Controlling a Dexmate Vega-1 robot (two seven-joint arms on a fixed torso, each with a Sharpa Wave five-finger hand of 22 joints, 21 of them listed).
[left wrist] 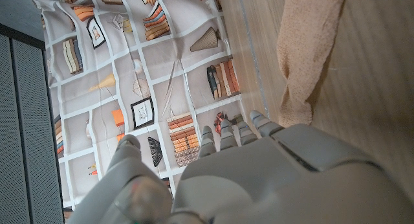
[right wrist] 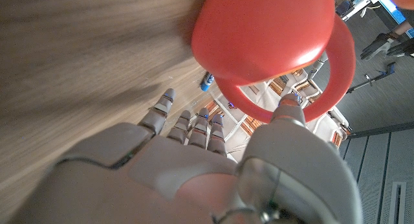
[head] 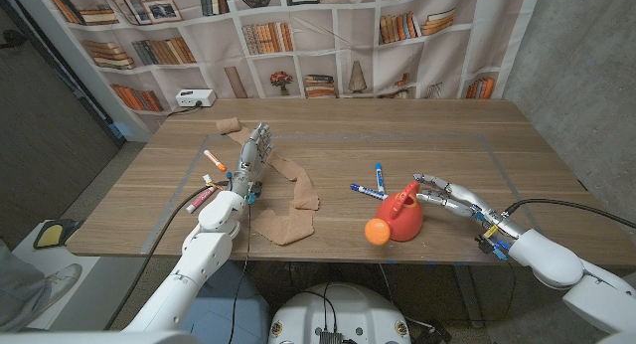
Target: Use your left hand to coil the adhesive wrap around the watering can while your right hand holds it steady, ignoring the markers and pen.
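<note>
The tan adhesive wrap lies unrolled in a loose winding strip on the left half of the wooden table, and its edge shows in the left wrist view as wrap. My left hand stands over the strip's far part with its fingers straight and apart, holding nothing. The red watering can with an orange spout head stands right of centre near the front edge. My right hand reaches in from the right, fingers apart. Its fingertips are clear of the can's handle, only the thumb is at it.
Two blue markers lie just behind the can. An orange-capped marker and a red one lie left of my left hand. A white box sits at the back left corner, before a bookshelf backdrop.
</note>
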